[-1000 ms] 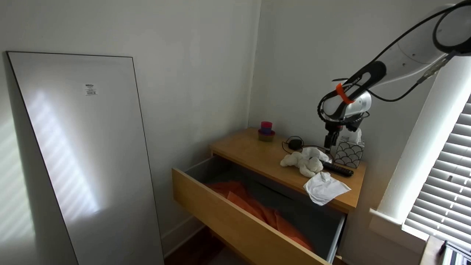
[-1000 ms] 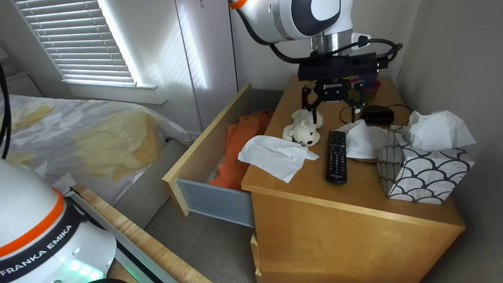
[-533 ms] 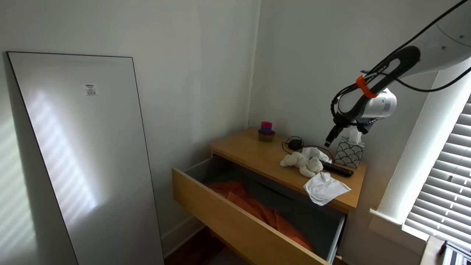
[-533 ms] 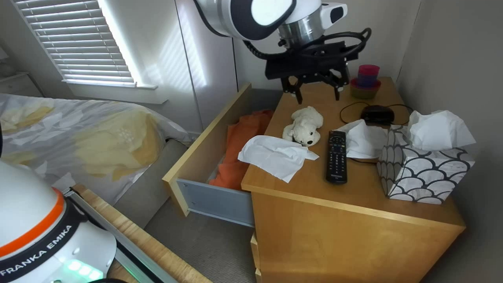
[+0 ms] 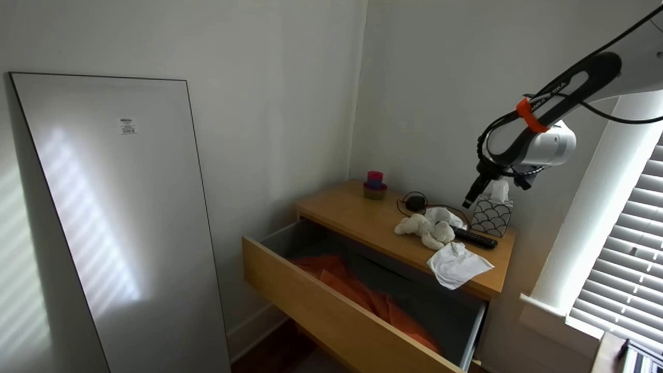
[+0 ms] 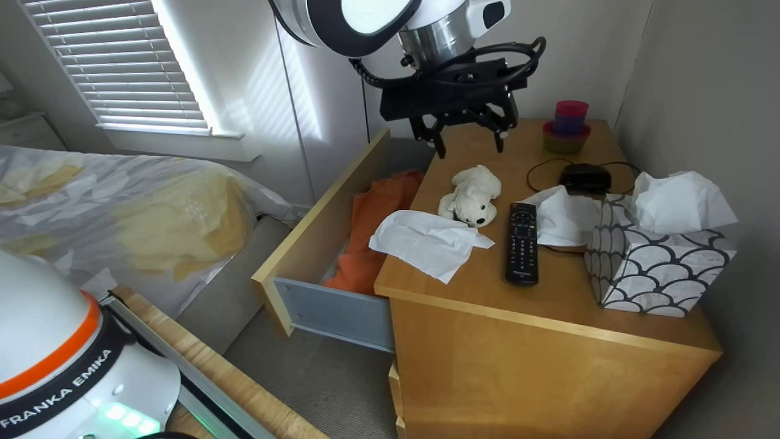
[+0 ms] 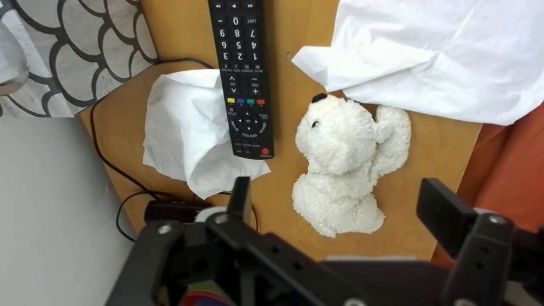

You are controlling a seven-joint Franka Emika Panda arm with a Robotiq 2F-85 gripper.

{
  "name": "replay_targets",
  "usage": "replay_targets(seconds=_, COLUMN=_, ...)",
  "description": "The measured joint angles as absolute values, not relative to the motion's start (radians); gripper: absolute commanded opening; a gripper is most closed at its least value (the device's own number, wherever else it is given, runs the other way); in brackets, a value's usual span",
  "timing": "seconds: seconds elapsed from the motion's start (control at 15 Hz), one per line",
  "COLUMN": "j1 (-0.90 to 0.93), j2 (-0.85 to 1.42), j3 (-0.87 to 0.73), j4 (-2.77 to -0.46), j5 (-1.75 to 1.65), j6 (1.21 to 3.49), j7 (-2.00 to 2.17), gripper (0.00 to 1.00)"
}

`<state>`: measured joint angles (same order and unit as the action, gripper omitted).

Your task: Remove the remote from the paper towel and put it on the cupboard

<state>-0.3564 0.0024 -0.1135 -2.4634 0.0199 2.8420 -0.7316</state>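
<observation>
The remote (image 6: 522, 244), a black bar with buttons, lies flat on top of the cupboard (image 6: 487, 341), a tan wooden dresser; it also shows in an exterior view (image 5: 475, 238) and the wrist view (image 7: 244, 76). The paper towel (image 6: 429, 241), a flat white sheet, lies apart from the remote and overhangs the front edge near the open drawer (image 5: 331, 305). A crumpled white tissue (image 7: 187, 127) lies beside the remote, whose power-button end overlaps its edge. My gripper (image 6: 470, 148) is open and empty, in the air above the cupboard; its fingers (image 7: 338, 195) frame part of the toy bear.
A white toy bear (image 6: 474, 194) lies between the paper towel and remote. A patterned tissue box (image 6: 664, 268) stands near the wall. A black device (image 6: 585, 178) with cable and stacked cups (image 6: 568, 127) are at the far end. The drawer holds orange cloth (image 6: 365, 238).
My gripper has risen and moved away from the remote and tissue side toward the drawer side, tilting. It stays open. The remote, paper towel and other things have not moved.
</observation>
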Motion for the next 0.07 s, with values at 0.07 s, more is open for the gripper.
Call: replay_targets(seconds=0.07, j1=-0.356, j2=0.002, j3=-0.113, j4=-2.463, j5=0.02, j6=2.842, j7=-0.732, gripper=1.0)
